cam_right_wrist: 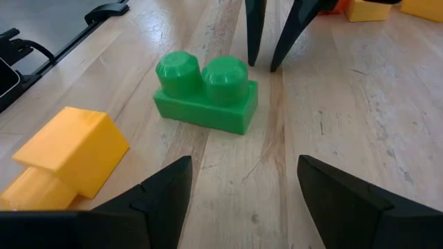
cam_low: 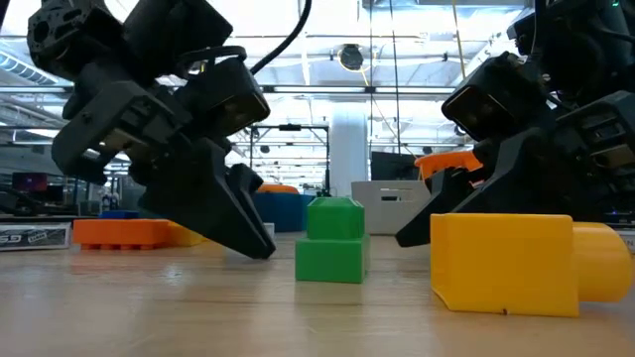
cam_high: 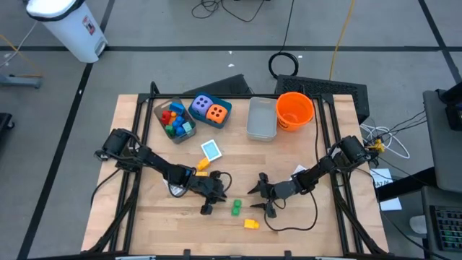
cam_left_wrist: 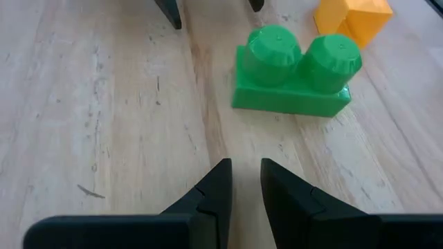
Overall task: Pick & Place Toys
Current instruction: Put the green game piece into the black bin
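Note:
A green two-stud brick [cam_high: 236,209] stands on its base on the table between my two grippers; it also shows in the left wrist view [cam_left_wrist: 291,76] and the right wrist view [cam_right_wrist: 205,93]. A yellow brick [cam_high: 250,224] lies on its side just nearer the front edge [cam_right_wrist: 66,155]. My left gripper [cam_left_wrist: 246,169] points at the green brick from the left, its fingers drawn together to a slim gap, touching nothing. My right gripper [cam_right_wrist: 242,180] is wide open and empty, facing the green brick from the right.
At the back stand a grey bin holding several bricks, a teal box with a purple die [cam_high: 202,107] and an orange die [cam_high: 219,112], a clear tub [cam_high: 261,117] and an orange bucket [cam_high: 294,110]. A card [cam_high: 211,149] and an orange brick [cam_high: 202,165] lie mid-table.

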